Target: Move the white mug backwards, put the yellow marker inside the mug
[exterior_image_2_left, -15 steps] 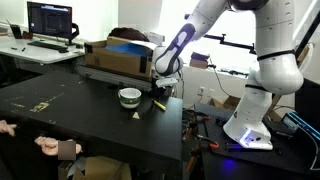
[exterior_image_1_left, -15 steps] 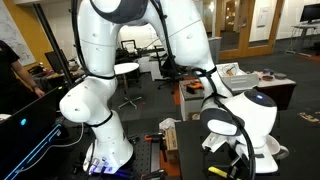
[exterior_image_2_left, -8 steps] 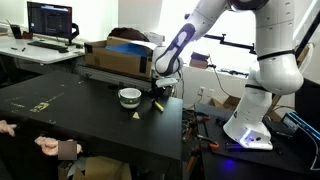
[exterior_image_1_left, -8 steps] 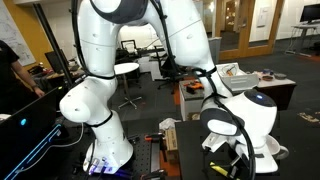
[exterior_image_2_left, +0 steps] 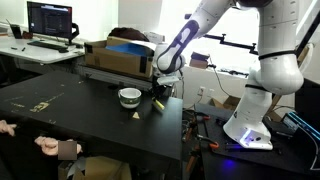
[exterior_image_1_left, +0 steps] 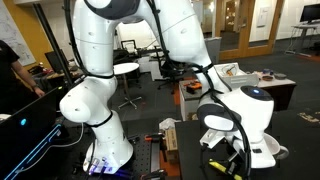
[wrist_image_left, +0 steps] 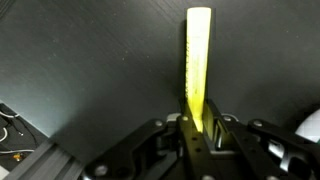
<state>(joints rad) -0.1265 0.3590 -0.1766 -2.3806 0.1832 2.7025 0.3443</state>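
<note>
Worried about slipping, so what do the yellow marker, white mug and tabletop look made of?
The yellow marker: probably plastic, smooth, with a soft sheen along its barrel. The white mug: likely glazed ceramic, thick pale rim, too small to confirm. The table: matte black, finely textured, perhaps laminate.

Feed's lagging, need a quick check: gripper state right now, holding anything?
Gripper: closed on the yellow marker.
</note>
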